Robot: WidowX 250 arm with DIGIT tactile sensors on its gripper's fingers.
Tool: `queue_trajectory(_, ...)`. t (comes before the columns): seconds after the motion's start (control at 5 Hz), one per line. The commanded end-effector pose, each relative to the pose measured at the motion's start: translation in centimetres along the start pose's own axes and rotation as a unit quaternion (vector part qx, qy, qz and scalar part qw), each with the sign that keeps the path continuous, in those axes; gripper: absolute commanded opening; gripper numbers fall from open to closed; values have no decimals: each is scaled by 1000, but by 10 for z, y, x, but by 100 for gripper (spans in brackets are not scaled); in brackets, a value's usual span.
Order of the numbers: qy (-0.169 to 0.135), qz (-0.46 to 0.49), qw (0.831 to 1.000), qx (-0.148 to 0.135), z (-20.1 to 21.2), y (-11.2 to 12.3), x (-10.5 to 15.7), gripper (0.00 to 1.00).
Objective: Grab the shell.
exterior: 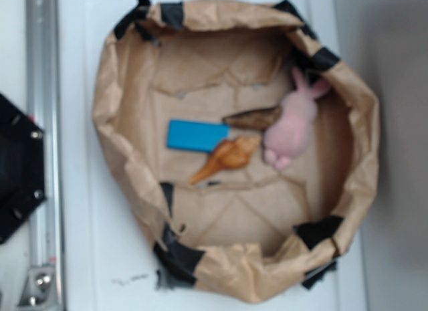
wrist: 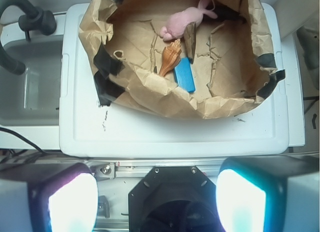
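Note:
The glossy orange-tan shell [exterior: 227,157] lies in the middle of a brown paper bag tray [exterior: 114,124], its point aimed down-left, just below a blue block [exterior: 197,136]. In the wrist view the shell [wrist: 170,57] lies beside the blue block [wrist: 186,75], far ahead of my gripper. My gripper [wrist: 157,202] is open and empty, its two fingers wide apart at the bottom corners of the wrist view, over the robot base, well short of the bag. The gripper is out of the exterior view.
A dull brown tapered piece [exterior: 253,118] and a pink plush rabbit [exterior: 294,120] lie right of the shell. The bag's crumpled walls [wrist: 165,100] with black tape stand around everything. The bag rests on a white lid [wrist: 175,132]. A black base mount [exterior: 17,167] sits at left.

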State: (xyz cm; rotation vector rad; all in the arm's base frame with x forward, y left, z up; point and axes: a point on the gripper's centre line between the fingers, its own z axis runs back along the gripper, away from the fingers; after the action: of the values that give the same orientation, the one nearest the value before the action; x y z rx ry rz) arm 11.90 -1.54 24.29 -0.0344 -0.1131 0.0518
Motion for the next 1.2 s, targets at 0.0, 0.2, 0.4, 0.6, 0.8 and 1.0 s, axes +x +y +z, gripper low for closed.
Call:
queue_trajectory(0.0, 0, 0, 1000, 0, 0, 0, 0, 100)
queue_trajectory(0.2, -40, 58, 997, -39, -30, 12, 44, 100)
queue_trajectory(0.4, -67, 117, 990, -35, -57, 24, 82, 100)
queue_trajectory(0.6, -69, 174, 982, -33, -95, 42, 105, 100)
queue_trajectory(0.8, 2, 176, 984, -37, -147, 52, 107, 100)
queue_trajectory(1.0, 10, 168, 985, -28, -178, 52, 112, 100)
